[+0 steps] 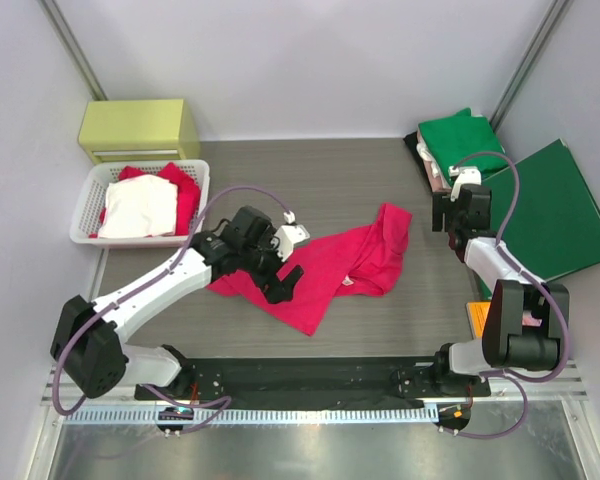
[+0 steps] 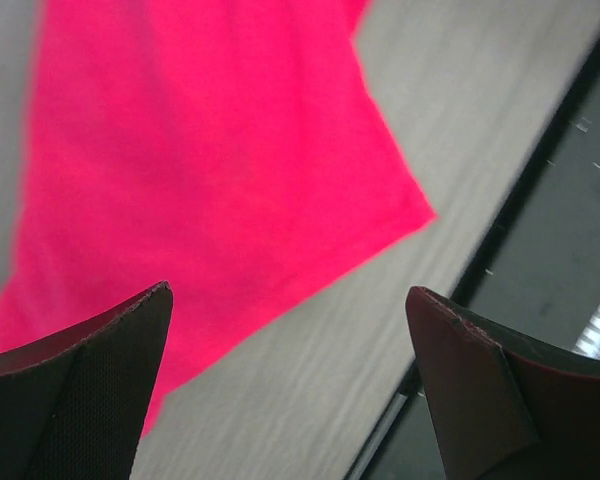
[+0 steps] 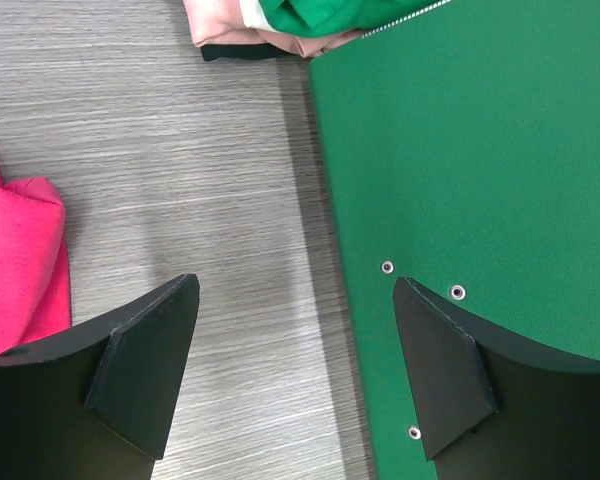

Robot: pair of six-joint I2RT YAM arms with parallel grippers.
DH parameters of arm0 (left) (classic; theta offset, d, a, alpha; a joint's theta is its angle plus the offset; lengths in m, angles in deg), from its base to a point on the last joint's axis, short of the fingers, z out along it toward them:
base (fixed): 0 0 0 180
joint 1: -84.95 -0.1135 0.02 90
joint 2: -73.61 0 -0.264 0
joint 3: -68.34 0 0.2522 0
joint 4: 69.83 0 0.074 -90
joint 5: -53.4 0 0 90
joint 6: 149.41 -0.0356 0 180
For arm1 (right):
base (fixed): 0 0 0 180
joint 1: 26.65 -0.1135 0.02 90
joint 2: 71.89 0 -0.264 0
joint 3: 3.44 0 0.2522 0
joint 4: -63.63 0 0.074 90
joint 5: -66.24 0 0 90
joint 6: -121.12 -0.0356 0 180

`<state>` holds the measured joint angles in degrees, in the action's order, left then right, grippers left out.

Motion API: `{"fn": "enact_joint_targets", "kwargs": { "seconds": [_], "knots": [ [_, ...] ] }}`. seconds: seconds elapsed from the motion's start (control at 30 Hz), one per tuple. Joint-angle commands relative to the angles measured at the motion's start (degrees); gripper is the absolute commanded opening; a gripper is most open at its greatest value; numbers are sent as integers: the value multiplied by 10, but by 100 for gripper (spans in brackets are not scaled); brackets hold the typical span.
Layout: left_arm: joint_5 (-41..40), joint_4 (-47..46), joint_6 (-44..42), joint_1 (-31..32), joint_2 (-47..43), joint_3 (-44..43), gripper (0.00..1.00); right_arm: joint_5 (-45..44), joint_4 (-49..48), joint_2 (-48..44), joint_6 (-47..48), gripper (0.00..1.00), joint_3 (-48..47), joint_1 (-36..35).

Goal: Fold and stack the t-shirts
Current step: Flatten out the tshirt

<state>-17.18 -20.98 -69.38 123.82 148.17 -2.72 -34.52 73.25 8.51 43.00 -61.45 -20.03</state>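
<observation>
A bright pinkish-red t-shirt (image 1: pixel 330 265) lies spread and rumpled on the middle of the table. My left gripper (image 1: pixel 282 284) hovers over its near left part, open. In the left wrist view the shirt's corner (image 2: pixel 200 160) lies ahead of the open gripper (image 2: pixel 288 291), nothing between the fingers. At the back right lies a folded green t-shirt (image 1: pixel 460 135) on a pale pink one (image 3: pixel 230 25). My right gripper (image 1: pixel 448 222) is open and empty over bare table (image 3: pixel 295 283), between the red shirt's edge (image 3: pixel 20 260) and the dark-green folder (image 3: pixel 480 150).
The flat dark-green folder (image 1: pixel 555 210) lies at the right edge. A white basket (image 1: pixel 130 240) at the left holds white and red cloth. Behind it stands a yellow-green box (image 1: pixel 140 128). A black strip runs along the near table edge (image 1: pixel 310 375).
</observation>
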Motion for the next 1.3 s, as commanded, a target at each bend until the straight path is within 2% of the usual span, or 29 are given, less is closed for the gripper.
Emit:
{"fn": "enact_joint_targets", "kwargs": {
  "seconds": [0.0, 0.1, 0.2, 0.27, 0.43, 0.47, 0.6, 0.77, 0.93, 1.03, 1.13, 1.23, 1.27],
  "knots": [
    [99, 33, 5, 25, 15, 6, 100, 2, -3, -1, 6, 84, -19, 2],
    [93, 9, 21, 75, -8, 53, 100, 5, -4, 3, 5, 84, -21, 2],
    [38, -48, 54, 97, -17, 99, 100, 7, -3, 5, 5, 84, -22, 2],
    [-30, -82, 70, 101, -27, 119, 100, 9, -3, 6, 6, 84, -21, 2],
    [-138, -131, 89, 132, -15, 99, 100, 19, 3, 15, 4, 84, -25, 2],
    [-185, -140, 89, 145, -2, 97, 100, 20, 5, 18, 4, 84, -27, 2],
    [-263, -136, 72, 168, 58, 59, 100, 29, 15, 30, 4, 84, -33, 2],
    [-250, -132, 40, 242, 88, 46, 100, 19, 21, 42, 6, 83, -40, 2],
    [-211, -122, 74, 250, 93, 60, 100, 20, 24, 37, 6, 83, -40, 2],
    [-175, -110, 87, 250, 80, 69, 93, 23, 25, 36, 6, 83, -40, 2],
    [-164, -116, 95, 249, 84, 79, 79, 26, 31, 46, 6, 83, -45, 2],
    [-135, -114, 100, 249, 104, 72, 78, 22, 34, 54, 7, 83, -50, 2],
    [-128, -114, 114, 249, 110, 69, 75, 22, 35, 55, 7, 83, -51, 2]
  ]
}}
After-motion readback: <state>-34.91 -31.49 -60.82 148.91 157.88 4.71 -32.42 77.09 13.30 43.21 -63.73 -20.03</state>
